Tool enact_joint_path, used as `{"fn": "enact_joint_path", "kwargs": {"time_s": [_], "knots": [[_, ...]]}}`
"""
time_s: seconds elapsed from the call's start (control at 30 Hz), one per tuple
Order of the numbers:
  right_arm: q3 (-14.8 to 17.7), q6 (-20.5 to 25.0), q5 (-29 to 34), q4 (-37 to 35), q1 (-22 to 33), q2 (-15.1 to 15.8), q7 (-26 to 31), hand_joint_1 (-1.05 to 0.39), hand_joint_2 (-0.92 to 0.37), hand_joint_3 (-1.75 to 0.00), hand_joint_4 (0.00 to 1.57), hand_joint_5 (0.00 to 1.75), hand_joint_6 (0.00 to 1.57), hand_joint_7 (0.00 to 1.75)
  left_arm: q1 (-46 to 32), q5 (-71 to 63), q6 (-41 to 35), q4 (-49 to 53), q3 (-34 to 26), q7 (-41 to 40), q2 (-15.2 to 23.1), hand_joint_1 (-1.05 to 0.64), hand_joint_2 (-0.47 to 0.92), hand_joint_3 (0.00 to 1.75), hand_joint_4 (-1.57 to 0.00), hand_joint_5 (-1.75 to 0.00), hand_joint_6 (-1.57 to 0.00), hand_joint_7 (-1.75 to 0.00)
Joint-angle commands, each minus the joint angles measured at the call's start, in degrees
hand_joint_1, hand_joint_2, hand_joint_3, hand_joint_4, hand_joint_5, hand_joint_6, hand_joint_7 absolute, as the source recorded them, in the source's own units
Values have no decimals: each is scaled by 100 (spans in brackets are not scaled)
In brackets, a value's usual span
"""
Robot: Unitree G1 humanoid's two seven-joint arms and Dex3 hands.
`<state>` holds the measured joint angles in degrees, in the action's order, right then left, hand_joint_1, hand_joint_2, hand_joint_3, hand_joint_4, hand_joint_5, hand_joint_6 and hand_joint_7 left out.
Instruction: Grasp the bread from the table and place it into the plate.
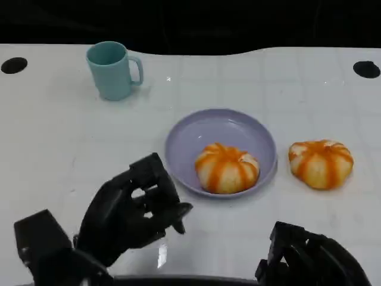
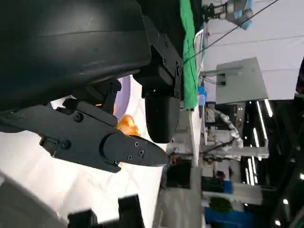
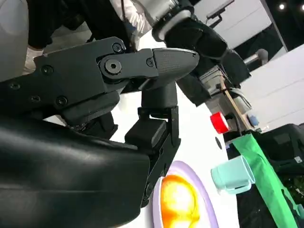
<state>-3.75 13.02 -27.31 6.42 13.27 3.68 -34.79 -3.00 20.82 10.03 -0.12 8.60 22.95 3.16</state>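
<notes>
Two round buns with orange stripes are in the head view. One bread (image 1: 227, 168) lies inside the lavender plate (image 1: 196, 128), toward its near right side. The other bread (image 1: 321, 163) sits on the white table just right of the plate. My left hand (image 1: 134, 208) hovers near the plate's near left rim with its fingers loosely bent and holds nothing. My right hand (image 1: 309, 259) is low at the front edge, in front of the second bread, and also holds nothing. The right wrist view shows the plated bread (image 3: 179, 199) beyond my fingers (image 3: 156, 66).
A teal mug (image 1: 111, 70) stands at the back left, well away from the plate. Two dark round holes (image 1: 13, 65) (image 1: 366, 69) mark the table's far corners. The table's far edge meets a dark background.
</notes>
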Motion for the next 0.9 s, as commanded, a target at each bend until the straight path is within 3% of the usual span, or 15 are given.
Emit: {"fn": "enact_joint_path", "kwargs": {"time_s": [0.03,0.1,0.2,0.9], "knots": [[39,36,-57,92,41,73,5,-71,-92,-25,86,163,76,142,-302,214,-405,-293,-93,111,28,-21,58,73,-77,-175,-58,-175],[51,52,-72,86,31,82,-12,-71,-92,-25,85,163,76,141,-423,266,-439,-307,-116,165,-19,-23,53,84,-77,-175,-57,-175],[60,90,-71,93,16,98,-5,-71,-92,-24,86,162,76,141,-567,274,-468,-301,-136,221,-66,-24,51,87,-78,-175,-56,-175],[110,58,-69,101,50,130,-11,-71,-92,-25,87,161,77,139,-806,166,-676,-75,-232,520,-59,-27,49,85,-77,-175,-55,-175]]}}
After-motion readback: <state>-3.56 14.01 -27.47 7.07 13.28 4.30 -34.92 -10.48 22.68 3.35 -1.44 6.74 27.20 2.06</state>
